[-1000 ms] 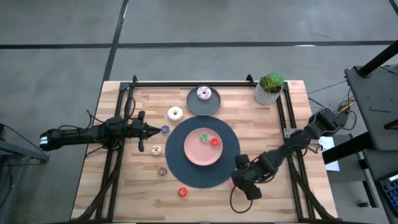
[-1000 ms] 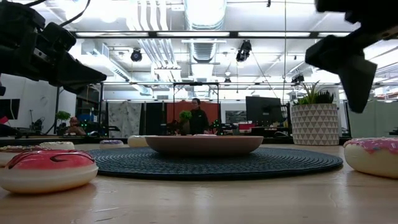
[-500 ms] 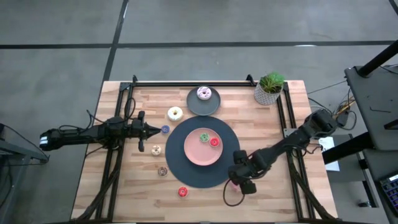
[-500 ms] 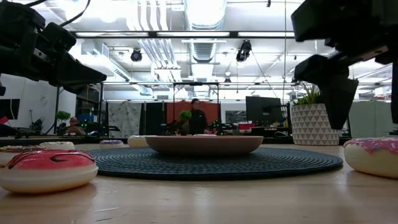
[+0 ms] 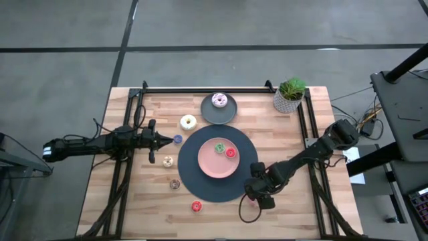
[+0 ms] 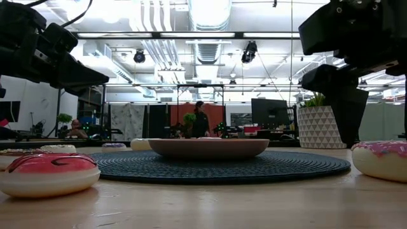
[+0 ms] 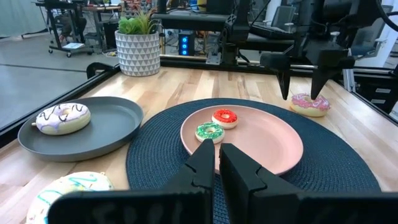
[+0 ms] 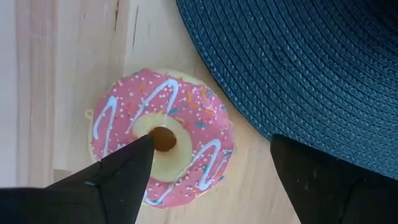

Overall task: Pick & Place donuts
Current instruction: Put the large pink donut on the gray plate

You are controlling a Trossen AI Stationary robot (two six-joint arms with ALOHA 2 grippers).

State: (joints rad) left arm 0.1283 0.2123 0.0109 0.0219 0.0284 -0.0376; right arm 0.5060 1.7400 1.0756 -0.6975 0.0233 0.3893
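My right gripper (image 8: 211, 168) is open and hovers just above the pink sprinkled donut (image 8: 163, 137), which lies flat on the wood at the woven mat's near right edge. One finger stands over its hole and the other beyond its rim. The left wrist view shows these fingertips (image 7: 303, 87) slightly above the donut (image 7: 309, 104). My left gripper (image 7: 217, 163) is shut and waits at the table's left (image 5: 159, 140). A green donut (image 5: 219, 147) and a red one (image 5: 231, 152) lie on the pink plate (image 5: 207, 166). The white-pink donut (image 5: 219, 100) sits on the grey plate.
A cream donut (image 5: 188, 122), tiny blue (image 5: 178, 139), tan (image 5: 168, 161), brown (image 5: 175, 184) and red (image 5: 196, 207) donuts lie on the wood left of the dark round mat (image 5: 194, 144). A potted plant (image 5: 290, 94) stands at the far right corner. Black rails run along the table's sides.
My right gripper has moved toward the table's left and come down over the pink sprinkled donut, staying open. The donuts and my left arm have kept still.
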